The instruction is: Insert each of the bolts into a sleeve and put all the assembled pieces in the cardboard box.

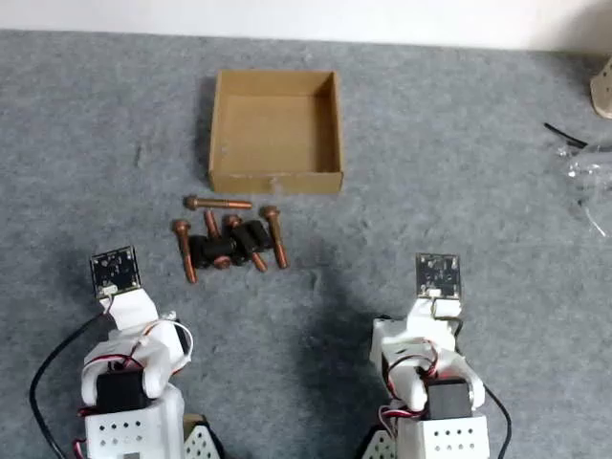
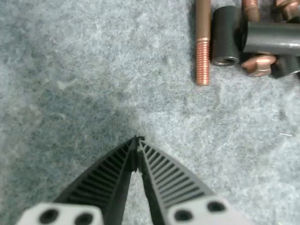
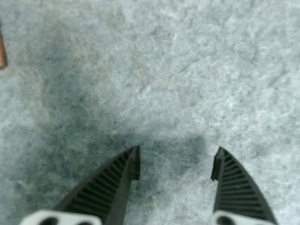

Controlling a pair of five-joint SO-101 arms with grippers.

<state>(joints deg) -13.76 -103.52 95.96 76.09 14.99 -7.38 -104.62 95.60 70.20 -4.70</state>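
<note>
**Hands unloaded; first pick not yet made**

Left hand (image 2: 137, 140) is closed tip to tip on nothing and hangs low over the desk (image 1: 430, 172), pointing forward and down. Right hand (image 3: 176, 158) stands wide open with nothing in it, also aimed down at the desk.

Bolts (image 1: 228, 229) and sleeves (image 1: 239, 247) lie in one loose heap ahead of the left hand, toward the side of the other arm. The nearest bolt (image 2: 203, 42) lies just beside a sleeve (image 2: 226, 37). From the right hand, the heap is ahead and well off toward the left arm. The box (image 1: 275, 180) sits beyond the heap and holds no pieces. Whether any bolt already sits inside a sleeve cannot be told.

Assessment: the task stands at its opening step. The next move calls for the left hand to part its fingers, advance and close across the nearest bolt. The right hand would then take a sleeve to meet it. Crowded parts will demand a clean approach.
</note>
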